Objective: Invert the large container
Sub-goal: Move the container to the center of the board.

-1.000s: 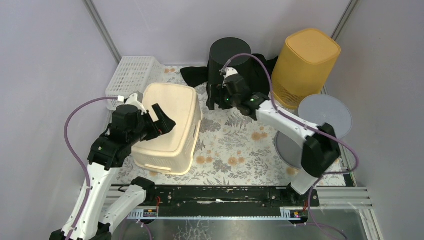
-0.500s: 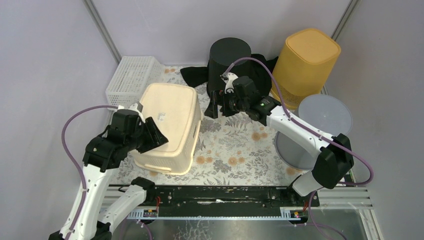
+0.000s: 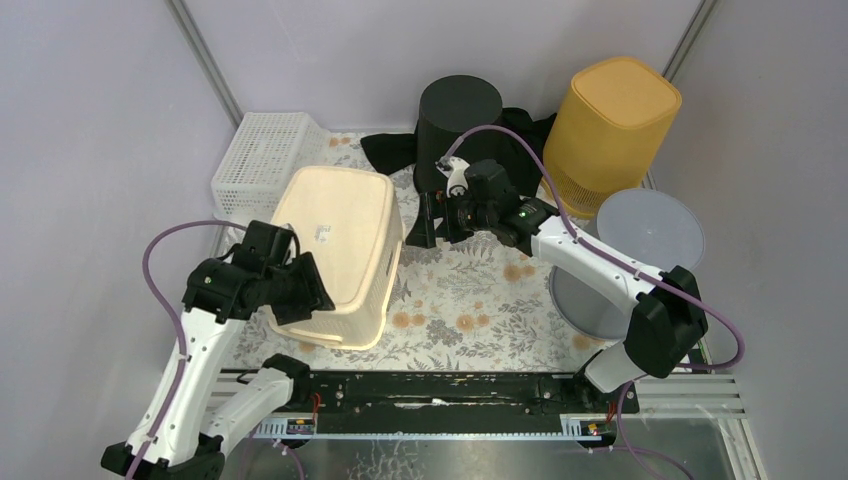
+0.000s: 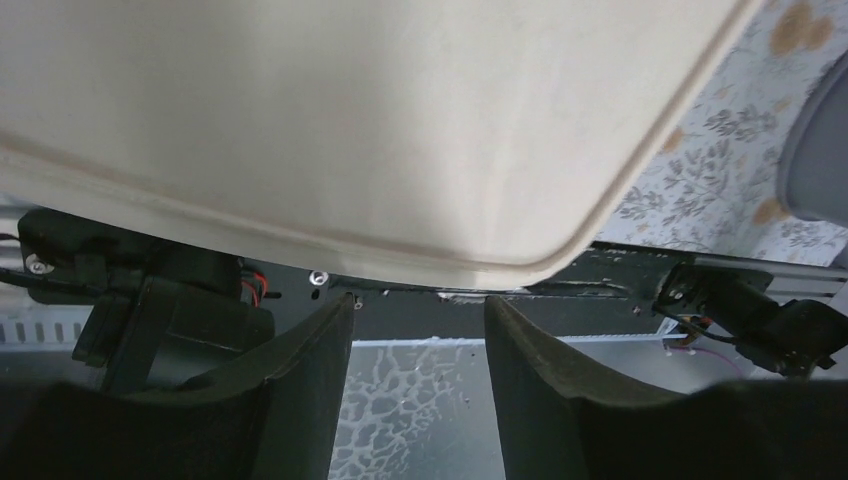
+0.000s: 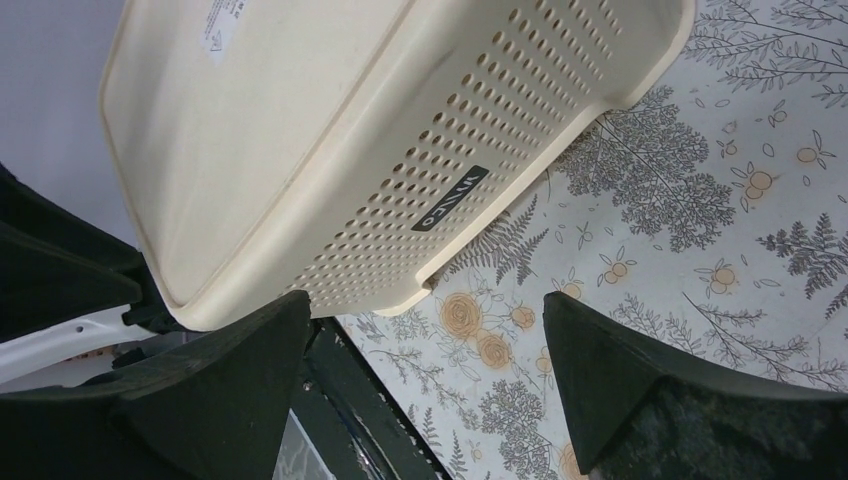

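Left claw (image 3: 305,290) dropped toward near corner; container (image 3: 345,225) base-up, lengthwise near-far.

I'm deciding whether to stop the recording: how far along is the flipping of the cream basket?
Looks done: the cream basket sits with its solid base facing up and its rim down on the flowered mat. In hand: nothing; the left gripper is open at the basket's near corner, and the right gripper is open and apart from it. Left: probably pushing the basket back from the near edge with the left gripper, then pulling both arms away.
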{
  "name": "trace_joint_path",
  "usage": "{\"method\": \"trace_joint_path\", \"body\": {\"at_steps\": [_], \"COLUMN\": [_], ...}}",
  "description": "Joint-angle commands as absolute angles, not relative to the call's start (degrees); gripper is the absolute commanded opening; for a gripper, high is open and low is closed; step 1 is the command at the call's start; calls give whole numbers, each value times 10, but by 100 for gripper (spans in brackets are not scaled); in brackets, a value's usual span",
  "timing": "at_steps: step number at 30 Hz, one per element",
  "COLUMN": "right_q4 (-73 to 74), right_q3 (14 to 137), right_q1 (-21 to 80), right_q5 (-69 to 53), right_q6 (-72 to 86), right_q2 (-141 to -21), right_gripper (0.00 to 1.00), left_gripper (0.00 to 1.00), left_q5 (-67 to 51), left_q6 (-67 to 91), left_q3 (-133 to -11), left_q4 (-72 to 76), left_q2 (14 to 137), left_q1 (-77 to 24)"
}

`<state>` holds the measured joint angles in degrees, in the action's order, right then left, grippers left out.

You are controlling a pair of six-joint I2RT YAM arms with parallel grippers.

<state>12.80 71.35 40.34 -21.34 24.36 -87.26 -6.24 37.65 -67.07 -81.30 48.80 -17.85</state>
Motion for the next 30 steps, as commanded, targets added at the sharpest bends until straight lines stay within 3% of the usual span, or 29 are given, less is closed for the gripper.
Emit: {"method": "trace_joint_path", "body": {"at_steps": [1,11,20,30], "right_q4": [94,75,128,159], "right_q3": [714,702,724,723], "right_q1": [404,403,403,403], "right_q5": [-248,-256,-236,-208], "right_q6": [248,251,231,229], "right_q2": [-856,-868,-857,-843], "right_gripper": [94,94,95,96], "left_gripper": [58,58,59,60], "left_q5": [-68,-51,-62,-51], "left_q6": [381,405,419,404], "left_q3": [-641,-575,-490,-477], "left_q4": [-832,-786,-570,-334], "left_q2": [491,472,520,674], "left_q1": [-179,-183,-184,-183]}}
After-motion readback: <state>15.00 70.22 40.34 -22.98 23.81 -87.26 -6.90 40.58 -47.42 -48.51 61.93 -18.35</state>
